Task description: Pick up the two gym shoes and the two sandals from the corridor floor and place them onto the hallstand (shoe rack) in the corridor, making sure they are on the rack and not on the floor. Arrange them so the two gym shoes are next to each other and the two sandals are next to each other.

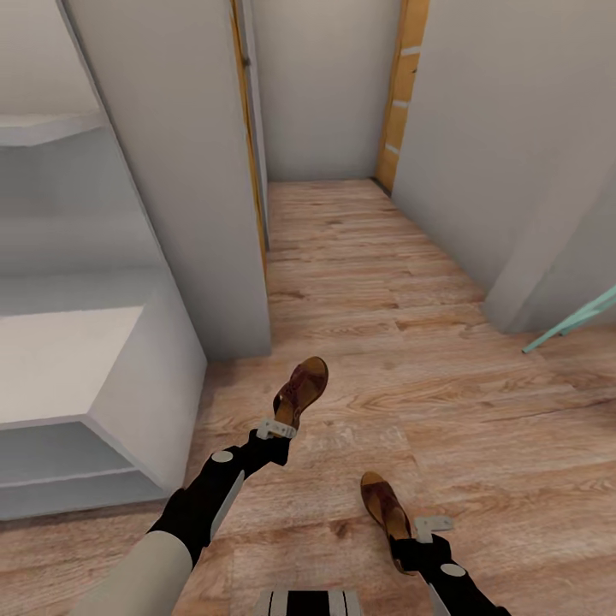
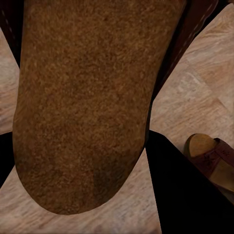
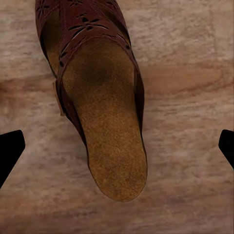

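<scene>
My left gripper (image 1: 277, 429) is shut on the heel end of one dark brown sandal (image 1: 303, 389), which hangs tilted above the corridor floor (image 1: 479, 428). In the left wrist view its tan insole (image 2: 87, 97) sits between the dark fingers (image 2: 180, 195). The other sandal (image 1: 383, 506) lies flat on the planks; the left wrist view also catches it (image 2: 213, 160). My right gripper (image 1: 421, 535) hovers over that sandal's heel (image 3: 109, 141), open, with its fingertips (image 3: 9, 151) wide apart on either side. The pale grey hallstand (image 1: 128, 376) stands at the left. The gym shoes are out of view.
A grey wall panel (image 1: 188, 171) rises right behind the hallstand. The corridor runs ahead between walls to orange door frames (image 1: 395, 94). A teal bar (image 1: 571, 322) slants in at the right edge. Open wood floor lies to the right of both sandals.
</scene>
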{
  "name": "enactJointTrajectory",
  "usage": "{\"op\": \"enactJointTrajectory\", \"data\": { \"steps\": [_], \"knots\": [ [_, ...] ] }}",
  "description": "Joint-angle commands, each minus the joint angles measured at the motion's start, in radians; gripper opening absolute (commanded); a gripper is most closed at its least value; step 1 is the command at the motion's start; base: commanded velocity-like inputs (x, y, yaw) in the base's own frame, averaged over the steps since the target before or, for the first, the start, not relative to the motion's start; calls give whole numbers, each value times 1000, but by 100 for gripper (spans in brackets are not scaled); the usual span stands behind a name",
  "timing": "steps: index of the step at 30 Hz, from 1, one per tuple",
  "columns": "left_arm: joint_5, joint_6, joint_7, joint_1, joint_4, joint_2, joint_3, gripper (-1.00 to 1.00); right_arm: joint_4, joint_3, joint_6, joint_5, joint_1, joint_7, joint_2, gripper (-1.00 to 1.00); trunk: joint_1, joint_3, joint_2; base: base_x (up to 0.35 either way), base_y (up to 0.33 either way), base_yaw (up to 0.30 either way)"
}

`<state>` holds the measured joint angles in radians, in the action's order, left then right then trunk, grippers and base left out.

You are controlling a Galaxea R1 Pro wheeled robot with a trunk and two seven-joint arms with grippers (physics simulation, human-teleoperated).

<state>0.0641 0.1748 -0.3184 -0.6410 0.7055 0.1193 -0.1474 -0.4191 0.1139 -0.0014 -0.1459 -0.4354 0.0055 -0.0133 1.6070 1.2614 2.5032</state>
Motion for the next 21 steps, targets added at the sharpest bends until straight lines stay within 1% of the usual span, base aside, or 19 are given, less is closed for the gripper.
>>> {"op": "enactJointTrajectory", "data": {
  "steps": [1,10,12,13,14,18,21],
  "knots": [
    [8,5,-7,0,2,0,2,-100,-1,7,0,-10,0,1,-1,100,0,1,0,0,0,58],
    [8,5,-8,0,2,0,2,-100,-6,5,-8,-19,0,2,6,100,0,2,0,0,0,12],
    [8,5,-9,0,2,1,2,-100,-18,6,-45,-50,0,2,24,100,0,2,0,0,0,1],
    [8,5,-9,0,2,1,2,-100,-20,6,-56,-59,0,2,27,100,0,2,0,0,0,0],
    [8,5,-9,0,2,1,1,-100,-23,6,-79,-79,0,2,32,100,0,2,0,0,0,0],
    [8,5,-10,0,1,1,2,-100,-27,7,-120,-131,0,2,37,100,0,2,0,0,0,0],
    [8,5,-10,0,1,0,2,-100,-28,7,-129,-147,0,2,39,100,0,2,0,0,0,0]
  ]
}}
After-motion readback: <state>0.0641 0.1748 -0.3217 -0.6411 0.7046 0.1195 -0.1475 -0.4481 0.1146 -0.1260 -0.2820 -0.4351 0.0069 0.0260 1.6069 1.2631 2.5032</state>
